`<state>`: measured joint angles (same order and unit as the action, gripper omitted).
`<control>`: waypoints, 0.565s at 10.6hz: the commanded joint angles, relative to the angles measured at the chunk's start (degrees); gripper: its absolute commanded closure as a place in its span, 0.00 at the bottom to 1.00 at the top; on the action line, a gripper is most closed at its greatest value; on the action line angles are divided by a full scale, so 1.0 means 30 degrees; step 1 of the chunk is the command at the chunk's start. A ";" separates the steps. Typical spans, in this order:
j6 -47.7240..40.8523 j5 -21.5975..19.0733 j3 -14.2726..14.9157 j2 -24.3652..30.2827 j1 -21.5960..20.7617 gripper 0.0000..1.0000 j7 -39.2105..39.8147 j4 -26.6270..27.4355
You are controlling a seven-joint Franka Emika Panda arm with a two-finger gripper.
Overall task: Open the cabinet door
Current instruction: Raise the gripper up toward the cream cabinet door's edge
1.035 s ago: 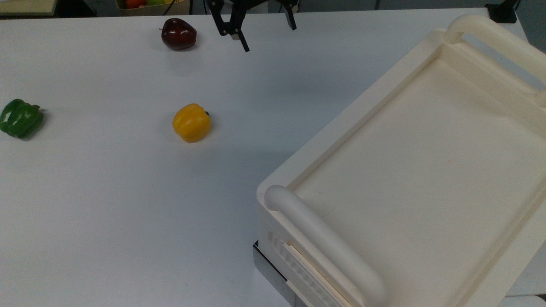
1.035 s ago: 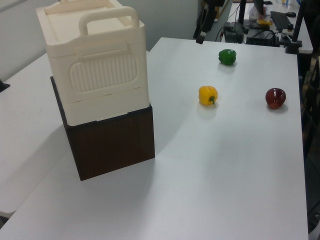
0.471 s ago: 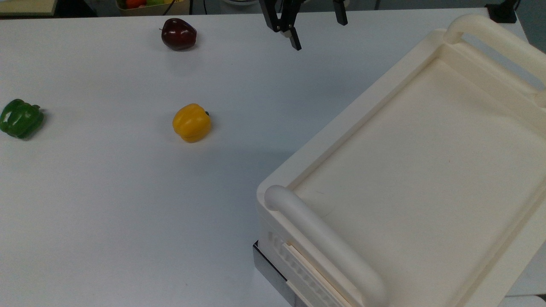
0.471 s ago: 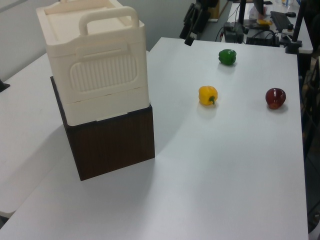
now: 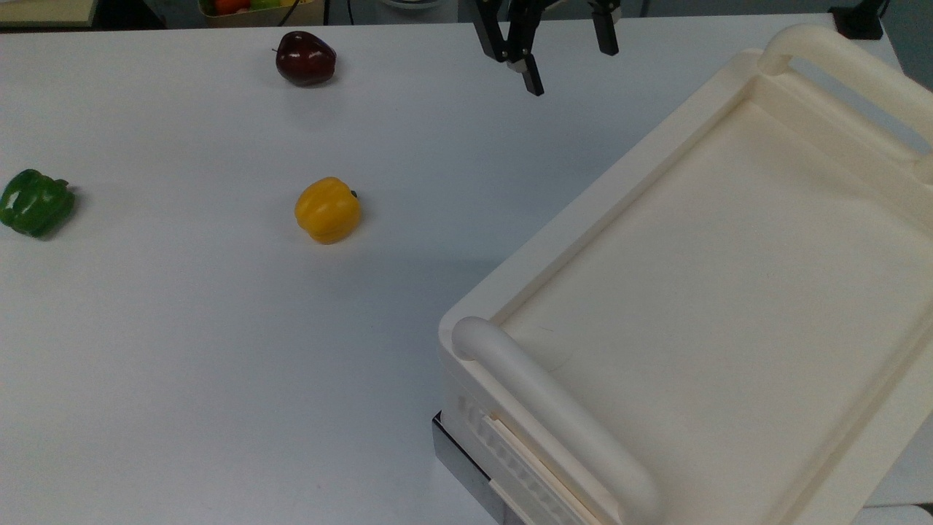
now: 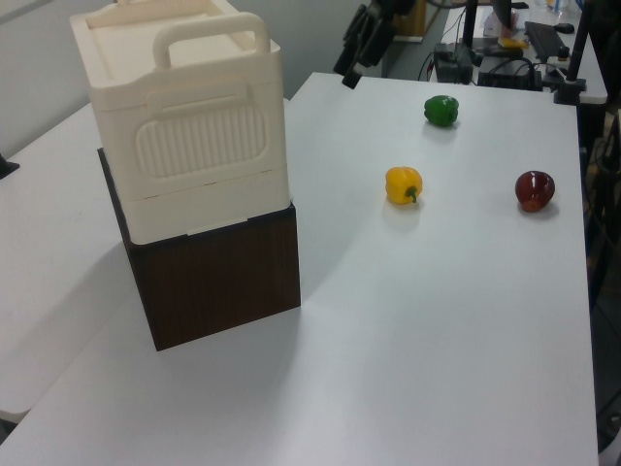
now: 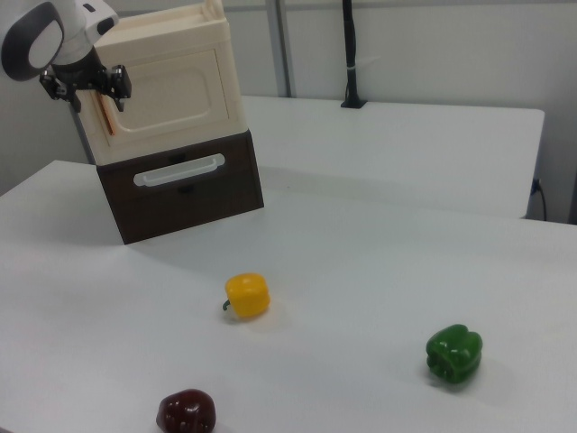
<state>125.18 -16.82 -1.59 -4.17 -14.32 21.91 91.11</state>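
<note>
The two black fingers (image 5: 531,73) of the gripper (image 5: 565,62) are standing well apart and holding nothing, hanging above the table (image 5: 182,328) near the far corner of the cabinet (image 5: 729,292) in the top view. In the right view the gripper (image 7: 86,86) is hovering just in front of the cabinet door (image 7: 176,95), at the right view's left edge of that panel.

The step in hand appears to be the approach to the handle. To do it well, the fingers are best lined up so that they straddle the copper-brown handle (image 7: 106,115), one on each side, before closing; the pull should then follow the arc of the hinge, which seems to lie on the opposite edge, and not a straight line, so that the grip is not being wrenched off. The cabinet is sitting on a dark brown drawer unit (image 7: 185,185), and a hard tug might shift the whole stack.

The cabinet door is showing as a thin, flat, cream-white panel with a raised rectangular border, lying closed and flush with the cabinet's front face. The handle is reading as a thin vertical copper-brown strip near the free edge.
</note>
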 commanded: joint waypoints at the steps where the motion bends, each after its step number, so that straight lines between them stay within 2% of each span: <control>1: 0.2418 0.0624 0.0178 -0.0864 -0.0878 0.19 -0.0272 0.0011; 4: 0.3825 0.0802 0.0207 -0.1567 -0.1142 0.19 -0.0155 -0.0106; 6: 0.3917 0.1124 0.0178 -0.2939 -0.1349 0.21 -0.0272 -0.1594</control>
<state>135.71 -14.88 -1.59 -8.88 -16.92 21.91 90.68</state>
